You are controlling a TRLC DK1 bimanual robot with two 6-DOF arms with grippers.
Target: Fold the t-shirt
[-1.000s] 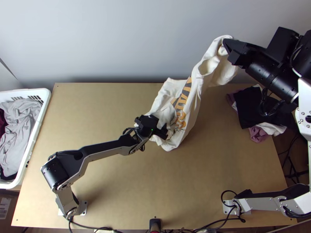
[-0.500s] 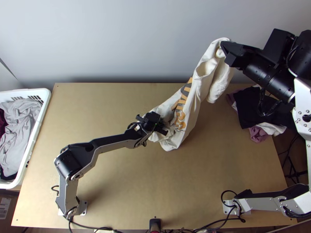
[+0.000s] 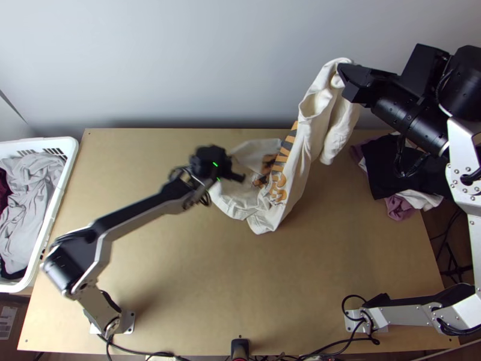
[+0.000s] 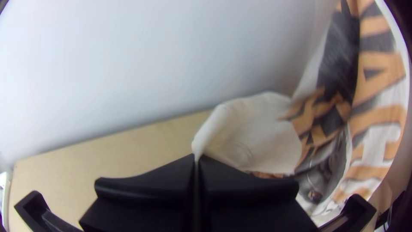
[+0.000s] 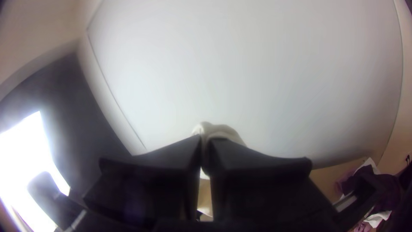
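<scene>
T-shirt print (image 4: 380,115), left wrist view

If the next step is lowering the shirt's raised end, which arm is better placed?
Right, I'd judge: the right gripper holds the t-shirt at its raised end, while the left gripper is lower, over the table.

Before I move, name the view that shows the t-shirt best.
Top view: the t-shirt shows from right gripper to table. Left wrist view: its print up close. Right wrist view: its pale gripped end.
</scene>
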